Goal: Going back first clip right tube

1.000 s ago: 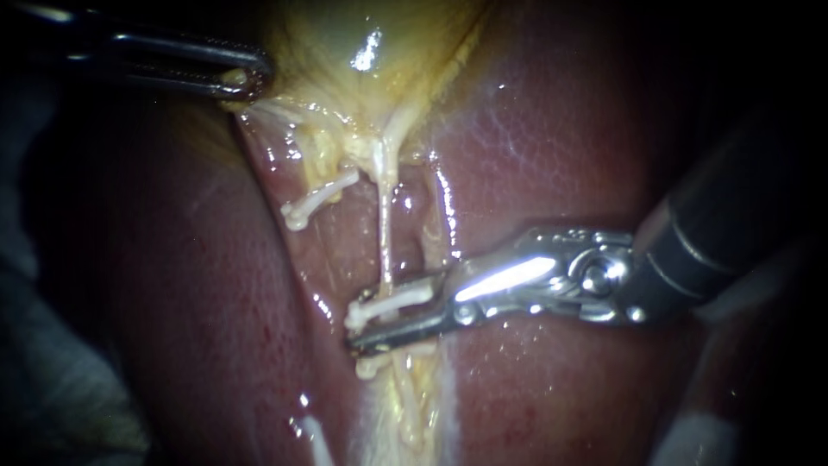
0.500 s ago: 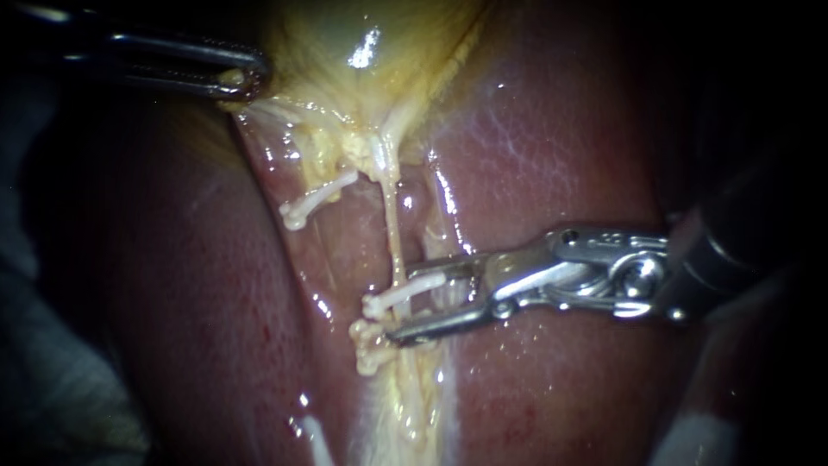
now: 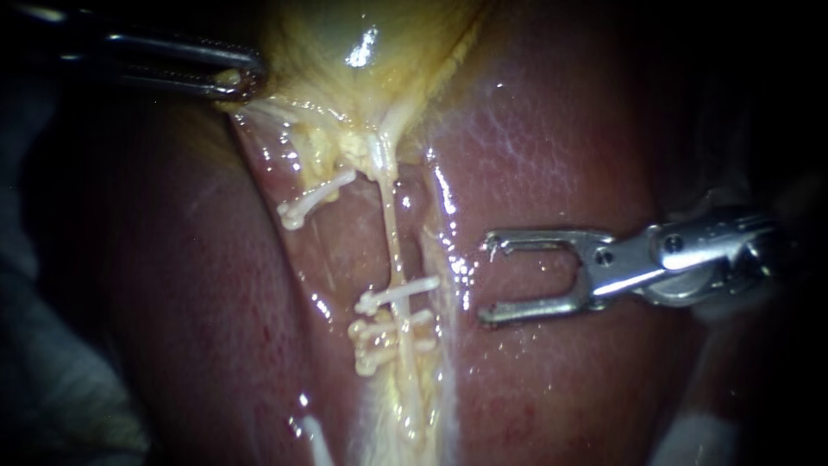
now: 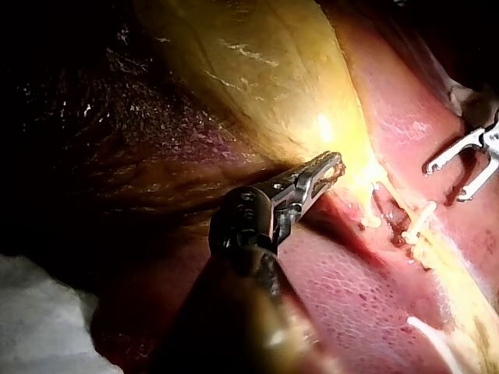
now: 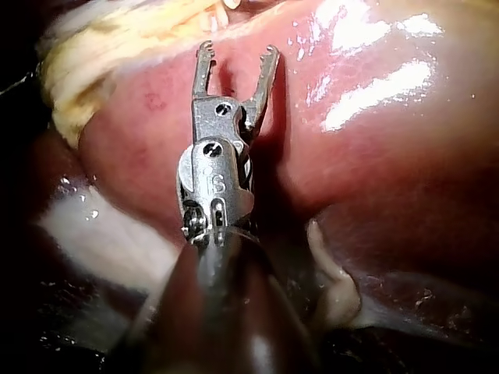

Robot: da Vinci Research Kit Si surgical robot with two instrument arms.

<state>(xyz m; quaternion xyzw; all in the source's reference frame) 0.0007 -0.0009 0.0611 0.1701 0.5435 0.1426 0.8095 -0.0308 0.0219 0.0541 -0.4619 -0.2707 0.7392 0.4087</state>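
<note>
The right instrument [image 3: 486, 280] has its end effector wide open and empty. It sits over the liver [image 3: 552, 147], just beside the white clip [image 3: 398, 293] on the right tube [image 3: 391, 233]. The left instrument [image 3: 243, 79] has its end effector pinched on the yellow gallbladder [image 3: 345, 34]

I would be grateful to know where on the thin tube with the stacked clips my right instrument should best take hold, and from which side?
Probably the bare stretch of the tube above its clips, approached from the view's right, where the right instrument sits with jaws open. The tube is thin and runs straight across the jaws' line, so they can straddle it.
</note>
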